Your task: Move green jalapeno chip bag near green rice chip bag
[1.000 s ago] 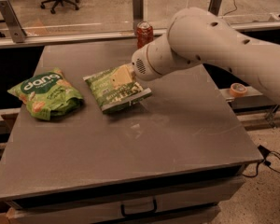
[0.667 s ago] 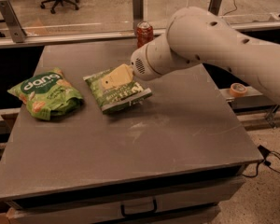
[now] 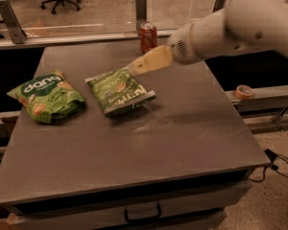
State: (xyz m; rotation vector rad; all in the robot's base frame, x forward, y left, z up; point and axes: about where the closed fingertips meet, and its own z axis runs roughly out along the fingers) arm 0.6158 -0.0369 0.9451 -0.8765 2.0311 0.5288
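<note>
My tool (image 3: 138, 68) over surface (image 3: 192, 133), tip at far right corner of green jalapeno chip bag (image 3: 119, 91); apart or together, cannot tell. Bag flat, just right of green rice chip bag (image 3: 47, 96). Red can (image 3: 148, 36) beyond tool.

1. Your big white arm (image 3: 249, 18) reaches in from the top right of the view.
2. Your round wrist (image 3: 189, 44) sits at the end of it.
3. Your tan gripper (image 3: 136, 69) sticks out from the wrist, tips down a little, and hangs in the air.
</note>
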